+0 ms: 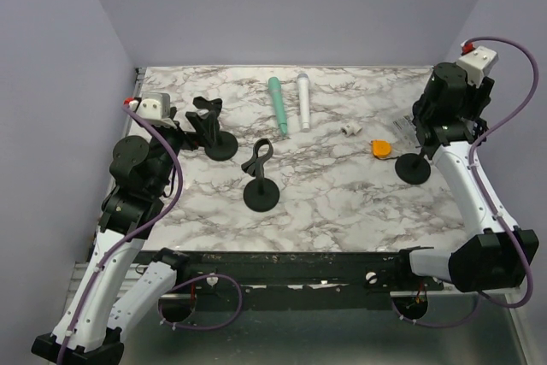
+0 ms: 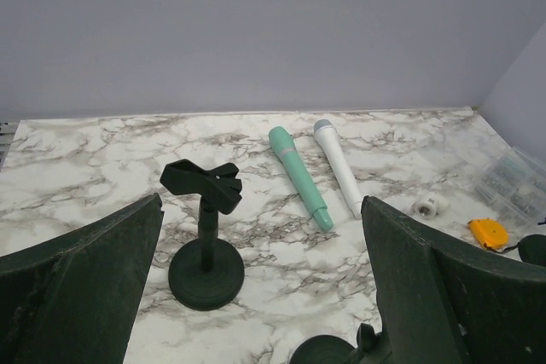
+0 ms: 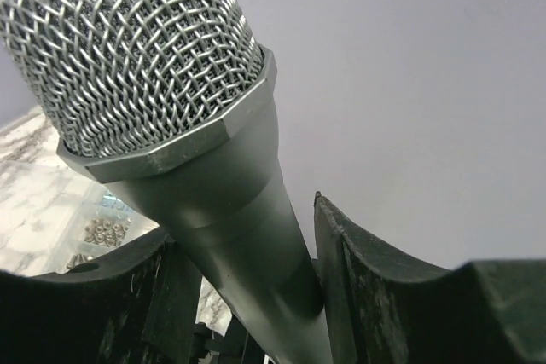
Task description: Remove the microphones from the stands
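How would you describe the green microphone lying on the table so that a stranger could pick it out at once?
Look at the marble table, toward the middle of its far edge, where two microphones lie flat side by side. The teal-green microphone is the left one of the pair; its neighbour, the white microphone, is pale with a grey head.
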Robot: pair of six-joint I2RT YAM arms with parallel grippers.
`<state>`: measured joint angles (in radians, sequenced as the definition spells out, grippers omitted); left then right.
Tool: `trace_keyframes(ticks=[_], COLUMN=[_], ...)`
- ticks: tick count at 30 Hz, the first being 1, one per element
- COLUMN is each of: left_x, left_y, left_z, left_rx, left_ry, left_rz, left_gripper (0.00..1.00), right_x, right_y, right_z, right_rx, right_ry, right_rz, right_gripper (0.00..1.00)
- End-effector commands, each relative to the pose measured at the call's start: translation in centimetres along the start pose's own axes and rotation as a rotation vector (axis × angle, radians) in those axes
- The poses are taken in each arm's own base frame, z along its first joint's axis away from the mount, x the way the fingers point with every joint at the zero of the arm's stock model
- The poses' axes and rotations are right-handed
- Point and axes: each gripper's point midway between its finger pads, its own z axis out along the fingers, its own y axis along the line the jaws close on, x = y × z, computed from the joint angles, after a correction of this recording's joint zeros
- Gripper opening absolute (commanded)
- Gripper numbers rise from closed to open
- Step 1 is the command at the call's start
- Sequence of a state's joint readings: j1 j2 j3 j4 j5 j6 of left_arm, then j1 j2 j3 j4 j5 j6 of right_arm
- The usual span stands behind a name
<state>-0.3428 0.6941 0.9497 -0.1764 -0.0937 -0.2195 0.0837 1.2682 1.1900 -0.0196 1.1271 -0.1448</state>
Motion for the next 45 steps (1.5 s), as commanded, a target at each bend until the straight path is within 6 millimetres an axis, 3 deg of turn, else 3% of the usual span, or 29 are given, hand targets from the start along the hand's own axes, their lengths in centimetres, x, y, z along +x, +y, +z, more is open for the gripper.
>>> trace_keyframes(ticks=[1,7,12,22,28,32,35,37,42,45], left_x=[-0.2,0.2,0.2,0.1,0.0,0.0,0.0,0.1,0.1,0.1], left_y=[0.1,-0.1,-0.2,-0.4,-0.4,-0.3,-0.2,-0.1,0.1,0.3], left_z=[0.2,0.4,0.4,0.3,0.2,0.2,0.2,0.2,0.3,0.3], left_rx=[-0.004,0.003,0.01,0.016,0.015,0.01,0.007,0.004,-0.006,-0.016], left_ry=[-0.016,-0.004,-0.003,-0.005,-0.008,-0.009,-0.011,-0.01,-0.008,-0.011], left_rz=[0.014,0.013,0.01,0.008,0.009,0.01,0.012,0.013,0.019,0.023], left_gripper=[0.98,0.99,0.98,0.99,0.98,0.98,0.98,0.98,0.99,0.98], right_x=[-0.4,0.0,-1.4,-4.8,-8.8,-12.5,-15.4,-17.2,-19.0,-19.0], right_y=[0.9,0.2,-0.7,-3.1,-3.7,-2.5,0.6,3.6,11.2,12.5], right_z=[0.6,0.4,-0.1,-1.2,-2.2,-3.6,-6.3,-9.2,-19.3,-25.5], right_rx=[-0.007,0.001,-0.017,-0.031,-0.122,-0.293,-0.564,-0.802,-1.514,-1.905], right_ry=[-0.032,-0.064,-0.096,-0.137,-0.203,-0.287,-0.341,-0.355,-0.264,-0.152], right_rz=[0.032,0.028,0.043,0.094,0.165,0.248,0.319,0.363,0.434,0.559], right_gripper=[0.54,0.42,0.3,0.18,0.12,0.09,0.05,0.04,0.01,0.01])
